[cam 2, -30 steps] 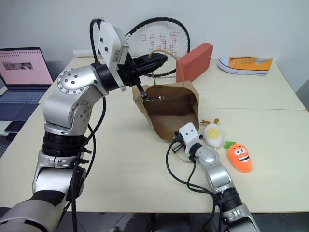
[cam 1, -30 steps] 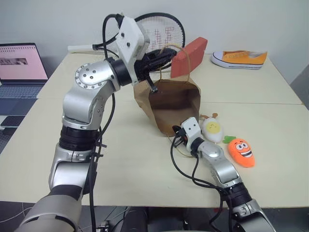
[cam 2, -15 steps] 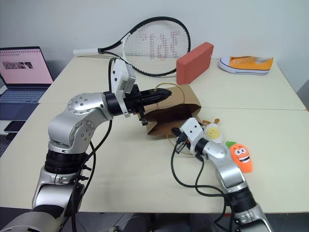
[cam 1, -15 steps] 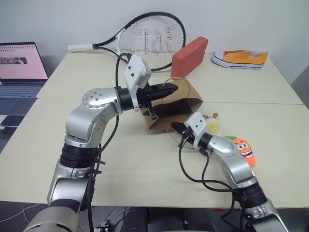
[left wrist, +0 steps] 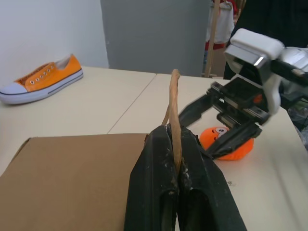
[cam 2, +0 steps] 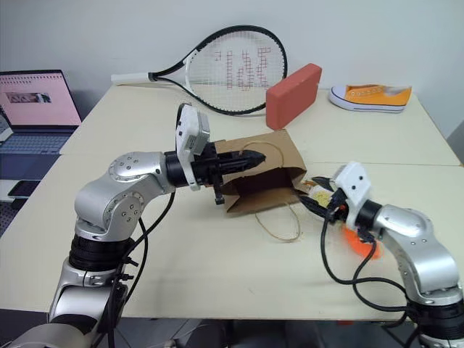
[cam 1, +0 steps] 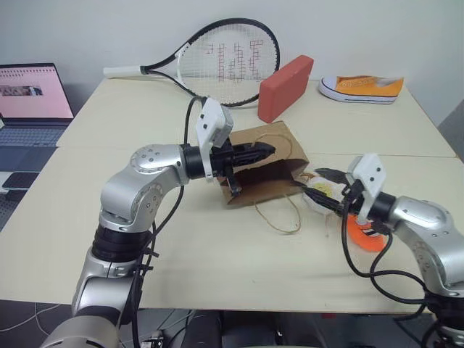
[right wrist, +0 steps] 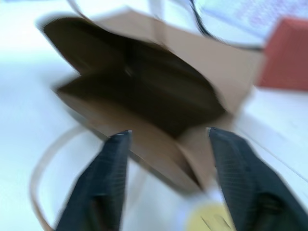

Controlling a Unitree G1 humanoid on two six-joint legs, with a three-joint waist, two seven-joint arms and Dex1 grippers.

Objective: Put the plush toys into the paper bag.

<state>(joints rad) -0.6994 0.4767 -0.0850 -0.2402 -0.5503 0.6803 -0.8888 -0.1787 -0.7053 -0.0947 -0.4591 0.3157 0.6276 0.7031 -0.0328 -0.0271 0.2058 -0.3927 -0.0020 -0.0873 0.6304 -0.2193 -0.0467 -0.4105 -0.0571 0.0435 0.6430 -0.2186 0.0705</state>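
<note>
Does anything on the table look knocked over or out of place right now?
Yes. The paper bag lies tipped on its side, mouth toward the open right gripper, while the left gripper pinches one handle. Both toys, the egg and carrot, sit outside it.

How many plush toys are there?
2. The white egg plush lies by the paper bag mouth; the orange carrot plush lies beside it, partly behind the right gripper. The bag could hide more.

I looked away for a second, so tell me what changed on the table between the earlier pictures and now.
The left gripper, shut on a twisted handle, came down, and the brown paper bag went from standing to lying on its side. The right gripper drew back from the bag's mouth and opened beside the white egg plush. The orange carrot plush, racket, red block and sneaker stayed put.
</note>
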